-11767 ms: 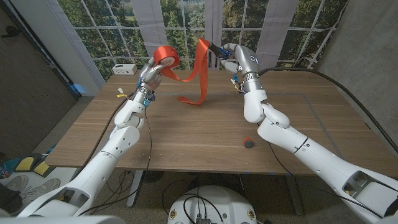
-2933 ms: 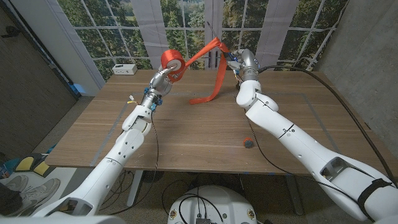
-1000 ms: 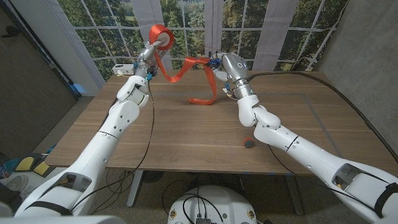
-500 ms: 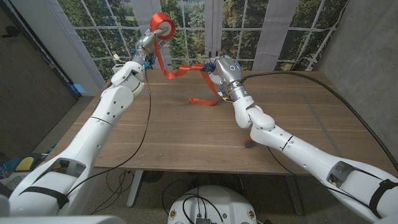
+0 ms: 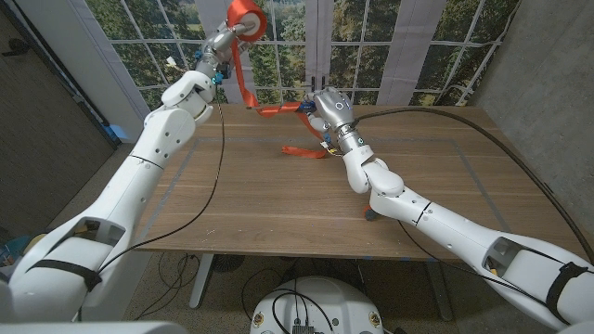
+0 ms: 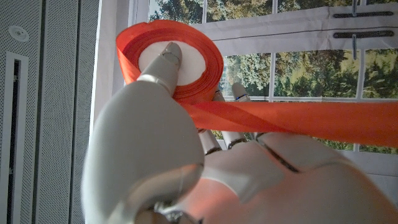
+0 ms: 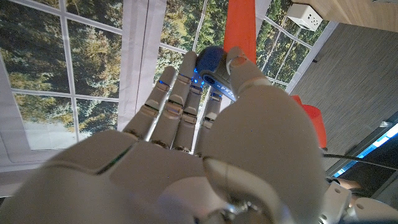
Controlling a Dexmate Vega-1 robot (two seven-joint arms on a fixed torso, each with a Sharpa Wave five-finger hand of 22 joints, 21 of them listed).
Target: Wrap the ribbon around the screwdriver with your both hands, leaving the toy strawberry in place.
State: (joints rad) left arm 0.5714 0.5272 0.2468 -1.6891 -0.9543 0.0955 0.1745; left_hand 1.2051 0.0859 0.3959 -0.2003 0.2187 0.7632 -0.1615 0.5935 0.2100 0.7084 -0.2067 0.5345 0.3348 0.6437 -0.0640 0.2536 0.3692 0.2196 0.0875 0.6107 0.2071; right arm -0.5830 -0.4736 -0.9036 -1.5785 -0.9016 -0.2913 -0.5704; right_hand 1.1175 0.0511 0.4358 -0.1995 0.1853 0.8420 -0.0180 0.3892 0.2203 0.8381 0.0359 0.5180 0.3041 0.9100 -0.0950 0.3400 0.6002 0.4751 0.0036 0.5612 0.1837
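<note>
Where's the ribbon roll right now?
In the head view, the ribbon roll is held high by the left hand at the picture's upper left, against the window, its strip running down to the right hand.

- You have no readable text, label, brand, number or sign anywhere in these views.
- The ribbon roll [image 6: 169, 59] shows you only a blank white core.

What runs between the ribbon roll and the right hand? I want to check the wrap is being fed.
In the head view, a strip of orange ribbon runs from the roll in the left hand down to the right hand.
</note>
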